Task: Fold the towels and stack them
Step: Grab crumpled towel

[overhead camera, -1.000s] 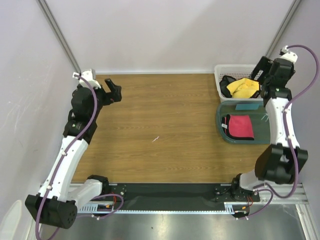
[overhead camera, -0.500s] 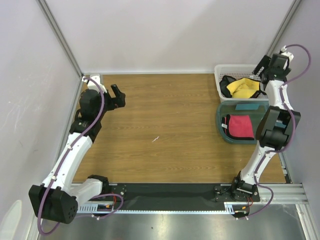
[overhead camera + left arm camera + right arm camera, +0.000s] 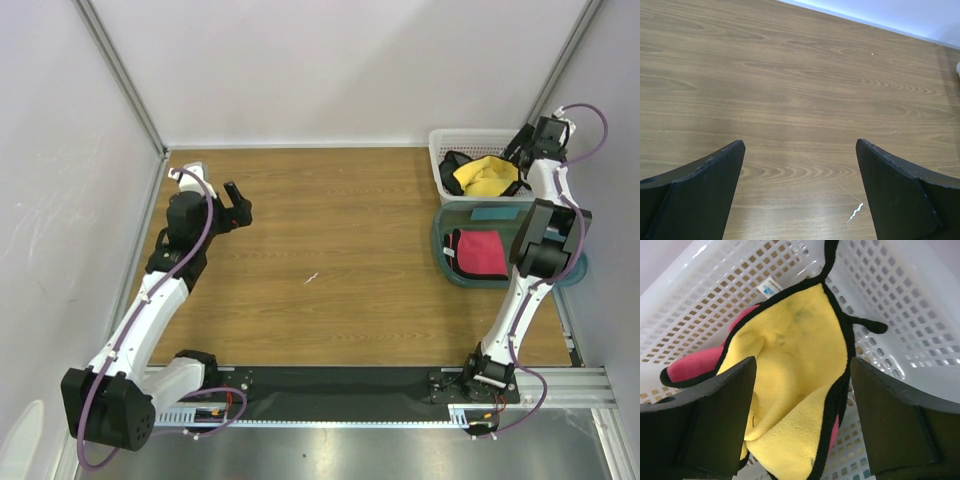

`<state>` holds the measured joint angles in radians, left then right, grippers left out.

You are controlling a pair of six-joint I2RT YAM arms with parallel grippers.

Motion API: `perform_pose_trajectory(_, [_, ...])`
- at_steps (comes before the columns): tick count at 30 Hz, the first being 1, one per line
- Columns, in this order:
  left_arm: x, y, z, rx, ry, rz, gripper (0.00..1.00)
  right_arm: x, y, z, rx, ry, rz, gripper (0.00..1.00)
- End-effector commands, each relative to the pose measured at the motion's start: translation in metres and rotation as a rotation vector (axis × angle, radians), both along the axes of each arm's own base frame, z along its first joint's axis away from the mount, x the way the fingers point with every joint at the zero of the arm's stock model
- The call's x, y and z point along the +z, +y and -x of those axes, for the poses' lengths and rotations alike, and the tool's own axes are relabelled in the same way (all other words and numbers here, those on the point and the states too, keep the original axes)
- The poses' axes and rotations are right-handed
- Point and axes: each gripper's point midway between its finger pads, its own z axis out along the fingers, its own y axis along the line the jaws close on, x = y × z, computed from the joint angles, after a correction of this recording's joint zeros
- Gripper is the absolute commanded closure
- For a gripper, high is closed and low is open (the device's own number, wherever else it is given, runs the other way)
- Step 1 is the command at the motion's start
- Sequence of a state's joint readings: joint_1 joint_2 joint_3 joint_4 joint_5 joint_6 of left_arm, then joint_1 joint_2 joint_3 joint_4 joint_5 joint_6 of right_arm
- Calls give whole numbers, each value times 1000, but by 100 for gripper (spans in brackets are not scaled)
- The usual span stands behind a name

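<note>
Soft, light and limp by the look, yellow towel (image 3: 800,325) crumpled in basket (image 3: 900,305) between wide-set jaws of right gripper (image 3: 801,362), best pinched at a black-edged corner; left gripper (image 3: 800,144) wide over table (image 3: 790,75).

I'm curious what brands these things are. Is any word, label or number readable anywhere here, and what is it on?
No text can be read.
White tag at the edge of the yellow towel in the basket: blue print, too small and blurred to read.
</note>
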<state>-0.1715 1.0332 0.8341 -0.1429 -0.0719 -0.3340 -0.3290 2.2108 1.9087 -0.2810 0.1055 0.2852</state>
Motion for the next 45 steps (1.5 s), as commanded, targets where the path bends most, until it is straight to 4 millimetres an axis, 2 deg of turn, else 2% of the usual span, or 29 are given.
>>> perform_pose_trajectory(1, [15, 6, 0, 41, -61, 30, 0, 10, 1, -14, 10, -52, -24, 20])
perform_pose_trajectory(5, [11, 10, 2, 60, -49, 20, 0, -7, 5, -12, 5, -16, -54, 24])
perform_pose_trajectory(16, [10, 14, 0, 67, -43, -13, 0, -30, 9, -5, -29, 42, -89, 31])
perform_pose_trajectory(18, [11, 13, 0, 64, -44, -13, 0, -32, 11, -4, -27, 46, -91, 39])
perform_pose_trajectory(19, [11, 14, -1, 65, -43, -15, 0, -32, 14, -5, -24, 47, -90, 46])
perform_pose_trajectory(22, [11, 13, -2, 61, -44, -17, 0, -25, 17, -7, -14, 32, -89, 59])
perform_pose_trajectory(25, [9, 14, -2, 64, -40, -24, 0, -17, 22, -8, 4, 15, -90, 85])
perform_pose_trajectory(26, [11, 14, -2, 65, -43, -25, 0, -11, 23, -9, 7, 4, -88, 100])
perform_pose_trajectory(33, [7, 16, 0, 68, -37, -37, 0, 20, 25, -11, 25, -27, -25, 100])
perform_pose_trajectory(35, [6, 16, 0, 71, -38, -38, 0, 26, 23, -9, 17, -8, -11, 76])
perform_pose_trajectory(37, [5, 16, 0, 71, -37, -37, 0, 21, 20, -3, -10, 33, 0, 59])
perform_pose_trajectory(39, [2, 15, 0, 67, -30, -35, 0, 19, 18, 3, -29, 59, 21, 51])
perform_pose_trajectory(45, [-1, 14, -2, 61, -24, -39, 0, 7, 13, 15, -55, 107, 49, 44])
